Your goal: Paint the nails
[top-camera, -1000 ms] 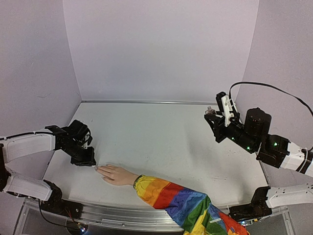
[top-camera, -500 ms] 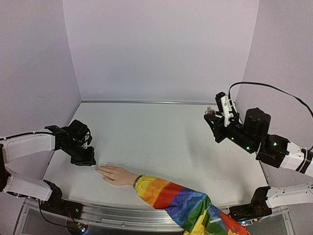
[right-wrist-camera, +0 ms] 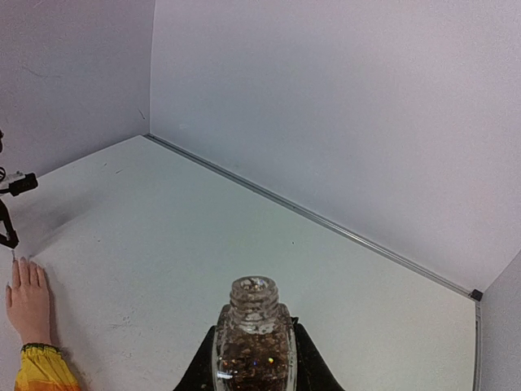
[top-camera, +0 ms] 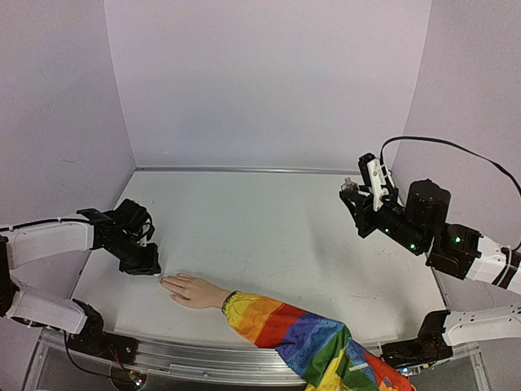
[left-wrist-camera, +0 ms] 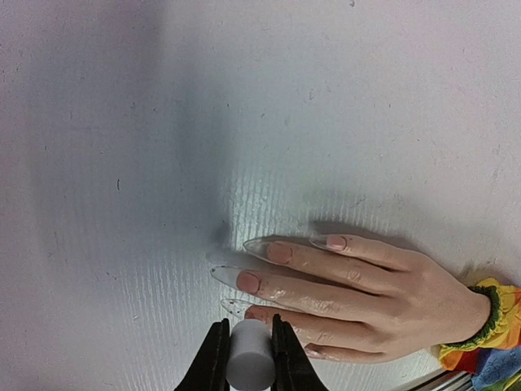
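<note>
The pale peach mannequin hand (top-camera: pixel 194 290) with its rainbow-striped sleeve (top-camera: pixel 301 334) lies flat near the table's front edge. In the left wrist view its long clear pointed nails (left-wrist-camera: pixel 230 276) lie on the table. My left gripper (left-wrist-camera: pixel 247 352) is shut on a white cylindrical brush cap (left-wrist-camera: pixel 249 363), just above the lower fingertips; the brush tip is hidden. My right gripper (right-wrist-camera: pixel 254 358) is shut on a small clear open bottle (right-wrist-camera: pixel 253 342) of glittery polish, held upright above the table at the right (top-camera: pixel 355 192).
The white table (top-camera: pixel 260 228) is enclosed by pale walls at the back and sides. A metal strip (right-wrist-camera: pixel 309 216) runs along the back wall's base. The left arm (top-camera: pixel 57 240) lies along the left edge.
The left gripper has shifted very slightly along the fingertips. The right arm and bottle have not moved.
</note>
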`<state>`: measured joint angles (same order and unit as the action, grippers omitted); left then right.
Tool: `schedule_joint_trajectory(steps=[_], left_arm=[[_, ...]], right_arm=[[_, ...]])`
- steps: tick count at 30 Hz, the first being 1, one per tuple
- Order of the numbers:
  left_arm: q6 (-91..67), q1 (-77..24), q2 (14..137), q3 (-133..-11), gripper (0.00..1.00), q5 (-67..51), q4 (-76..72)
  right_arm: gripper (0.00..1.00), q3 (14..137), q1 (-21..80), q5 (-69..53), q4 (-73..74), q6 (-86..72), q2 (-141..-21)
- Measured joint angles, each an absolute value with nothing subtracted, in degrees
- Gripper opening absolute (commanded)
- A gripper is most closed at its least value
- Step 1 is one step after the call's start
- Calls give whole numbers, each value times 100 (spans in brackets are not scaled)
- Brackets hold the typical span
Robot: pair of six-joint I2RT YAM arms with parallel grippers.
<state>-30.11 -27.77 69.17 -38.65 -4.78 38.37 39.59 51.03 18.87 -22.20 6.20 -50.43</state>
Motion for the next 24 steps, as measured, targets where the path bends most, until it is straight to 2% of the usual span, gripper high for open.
schedule_joint_trajectory(steps=[24], left_arm=[[-2998,-2777,7153,-3865,0,134,3741]], right_arm=[[0,3959,5103,1890,-2220,620,-5048]])
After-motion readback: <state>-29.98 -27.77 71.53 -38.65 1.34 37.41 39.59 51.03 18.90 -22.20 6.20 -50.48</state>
